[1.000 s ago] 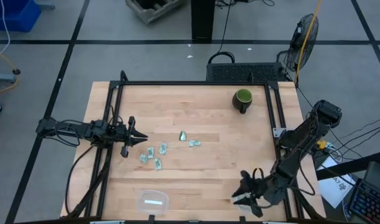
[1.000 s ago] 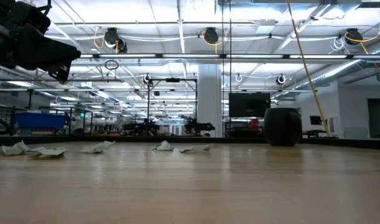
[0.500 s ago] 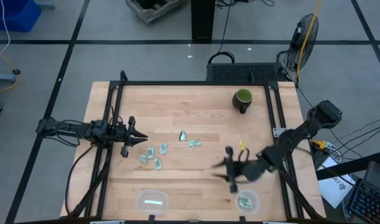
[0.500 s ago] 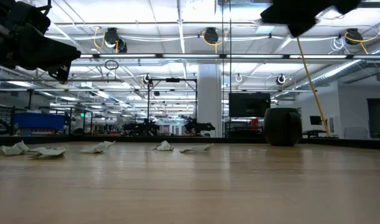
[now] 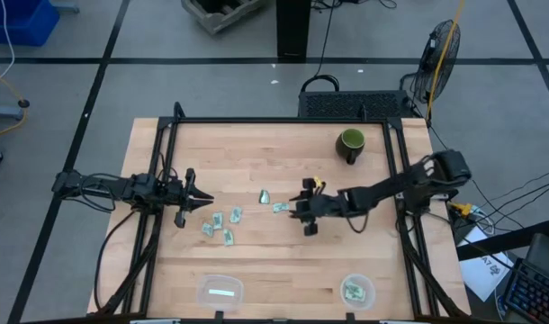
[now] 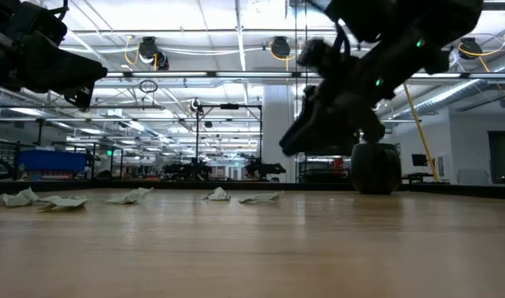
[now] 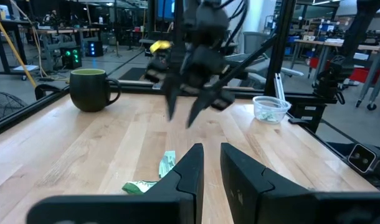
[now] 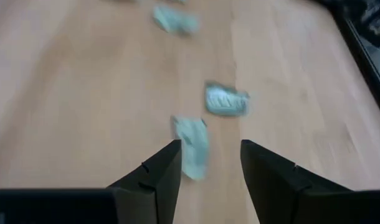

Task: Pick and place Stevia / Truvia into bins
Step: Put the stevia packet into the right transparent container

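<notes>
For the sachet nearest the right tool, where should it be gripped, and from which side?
Take that sachet from straight above, fingers closing across its short width. It lies nearly flat on the table, slightly crumpled, so a raised fold probably gives the only purchase, and nothing crowds it. The right tool hovers open just beside it; the left tool waits at the table's left edge.

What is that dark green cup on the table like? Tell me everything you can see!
The mug is dark green and glossy, like glazed pottery, with a round open mouth and one loop handle at its side. It stands upright on the wooden table, near the far right corner. Seen from above, its inside looks green; whether anything is in it cannot be told. Nothing touches it but the table. The right gripper hangs open, well away from it.
</notes>
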`<control>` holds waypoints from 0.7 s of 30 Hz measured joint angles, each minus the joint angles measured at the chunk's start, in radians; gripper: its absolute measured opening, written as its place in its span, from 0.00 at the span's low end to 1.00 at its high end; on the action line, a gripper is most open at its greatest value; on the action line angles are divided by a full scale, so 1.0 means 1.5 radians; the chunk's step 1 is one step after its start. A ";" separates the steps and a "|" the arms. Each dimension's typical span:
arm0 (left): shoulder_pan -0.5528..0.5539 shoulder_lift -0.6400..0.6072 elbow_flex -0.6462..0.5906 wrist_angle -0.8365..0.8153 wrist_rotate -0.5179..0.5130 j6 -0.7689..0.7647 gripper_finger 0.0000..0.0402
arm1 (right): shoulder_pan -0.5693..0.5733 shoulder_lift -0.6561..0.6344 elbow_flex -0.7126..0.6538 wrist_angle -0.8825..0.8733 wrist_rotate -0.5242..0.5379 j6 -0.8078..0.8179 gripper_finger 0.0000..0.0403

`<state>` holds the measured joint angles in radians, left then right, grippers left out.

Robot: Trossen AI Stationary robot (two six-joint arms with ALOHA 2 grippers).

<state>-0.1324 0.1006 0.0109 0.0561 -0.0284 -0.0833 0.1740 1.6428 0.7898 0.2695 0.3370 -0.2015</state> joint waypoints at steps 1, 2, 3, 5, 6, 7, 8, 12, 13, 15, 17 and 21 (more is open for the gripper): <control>0.000 0.000 0.000 0.000 0.000 0.000 0.14 | -0.006 0.011 0.000 0.003 0.000 -0.007 0.39; 0.000 0.000 0.000 0.000 0.000 0.000 0.14 | -0.010 0.021 0.000 0.006 -0.001 -0.014 0.39; 0.000 0.000 0.000 0.000 0.000 0.000 0.14 | -0.011 0.030 0.000 0.006 -0.002 -0.018 0.39; 0.000 0.000 0.000 0.000 0.000 0.000 0.14 | -0.011 0.049 0.000 0.012 -0.002 -0.034 0.39; 0.000 0.000 0.000 0.000 0.000 0.000 0.14 | -0.011 0.060 0.000 0.022 -0.002 -0.042 0.39; 0.000 0.000 0.000 0.000 0.000 0.000 0.14 | -0.011 0.070 0.000 0.030 -0.002 -0.048 0.39; 0.000 0.000 0.000 0.000 0.000 0.000 0.14 | -0.011 0.081 0.000 0.039 -0.002 -0.049 0.39; 0.000 0.000 0.000 0.000 0.000 0.000 0.14 | -0.014 0.121 0.012 0.045 -0.001 -0.057 0.39; 0.000 0.000 0.000 0.000 0.000 0.000 0.14 | -0.015 0.129 0.017 0.045 -0.001 -0.063 0.39; 0.000 0.000 0.000 0.000 0.000 0.000 0.14 | -0.016 0.143 0.031 0.048 0.002 -0.072 0.39; 0.000 0.000 0.000 0.000 0.000 0.000 0.14 | -0.019 0.155 0.042 0.050 0.008 -0.072 0.38; 0.000 0.000 0.000 0.000 0.000 0.000 0.14 | -0.025 0.162 0.051 0.034 0.018 -0.065 0.36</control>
<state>-0.1323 0.1005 0.0109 0.0559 -0.0283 -0.0834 0.1367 1.8851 0.8661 0.3205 0.3634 -0.2987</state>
